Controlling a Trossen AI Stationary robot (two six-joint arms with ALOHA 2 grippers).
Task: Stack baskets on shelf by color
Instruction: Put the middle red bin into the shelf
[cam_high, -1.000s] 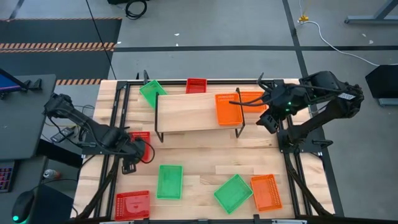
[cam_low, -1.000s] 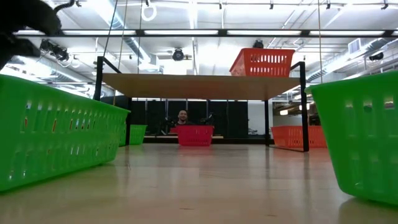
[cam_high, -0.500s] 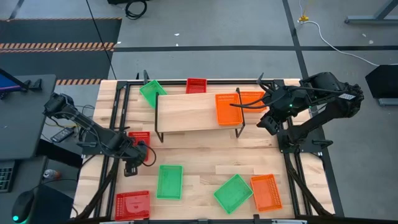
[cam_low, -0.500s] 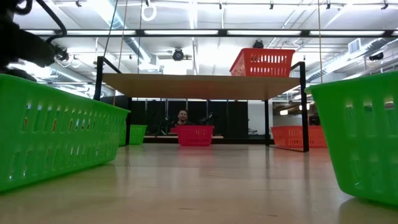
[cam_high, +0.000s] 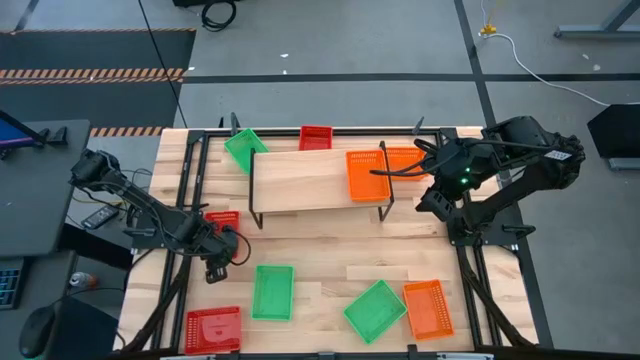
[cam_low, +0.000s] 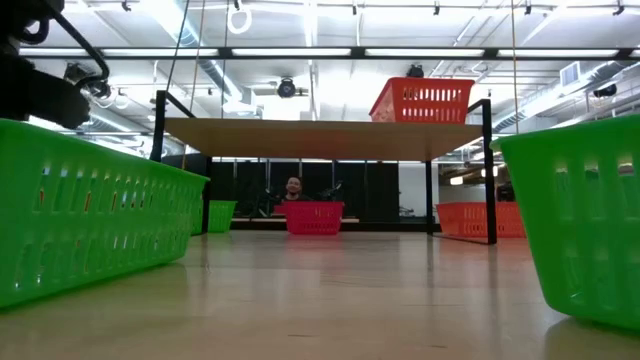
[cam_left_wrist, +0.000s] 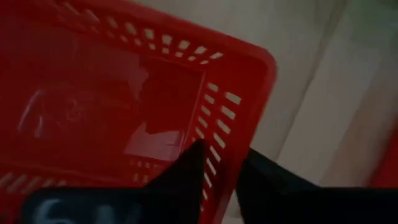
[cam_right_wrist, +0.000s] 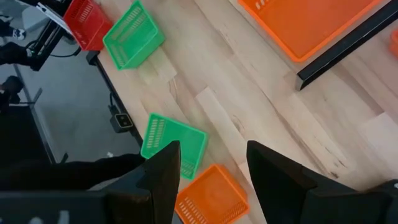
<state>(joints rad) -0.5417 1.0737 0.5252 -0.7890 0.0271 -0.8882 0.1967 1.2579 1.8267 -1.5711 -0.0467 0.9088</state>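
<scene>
My left gripper (cam_high: 226, 252) (cam_left_wrist: 221, 160) is near the table's left edge, shut on a red basket (cam_high: 222, 219) (cam_left_wrist: 124, 93). My right gripper (cam_high: 432, 197) (cam_right_wrist: 211, 155) hangs open above the table, right of the shelf (cam_high: 300, 180) (cam_low: 320, 135). One orange basket (cam_high: 365, 175) (cam_low: 422, 100) stands on the shelf's right end. On the table lie two green baskets (cam_high: 272, 292) (cam_high: 375, 310), an orange one (cam_high: 428, 308) and a red one (cam_high: 212, 328) near the front. A green (cam_high: 245, 148), a red (cam_high: 315, 137) and an orange basket (cam_high: 407, 157) lie at the back. My left gripper holds the red basket by one wall near a corner (cam_left_wrist: 219, 186). One finger (cam_left_wrist: 186, 171) is inside the basket and the other (cam_left_wrist: 264, 177) outside, with the wall pinched between them. Whether the basket is clear of the table, I cannot tell.
The shelf's left and middle parts are bare wood. Black frame rails (cam_high: 190, 190) run along the table's left and right sides. Two green baskets (cam_low: 90, 210) (cam_low: 580, 220) stand close to the low camera. A person (cam_low: 293, 187) shows far behind the table.
My left gripper has come down and closed on the red basket, which has stayed where it was.
</scene>
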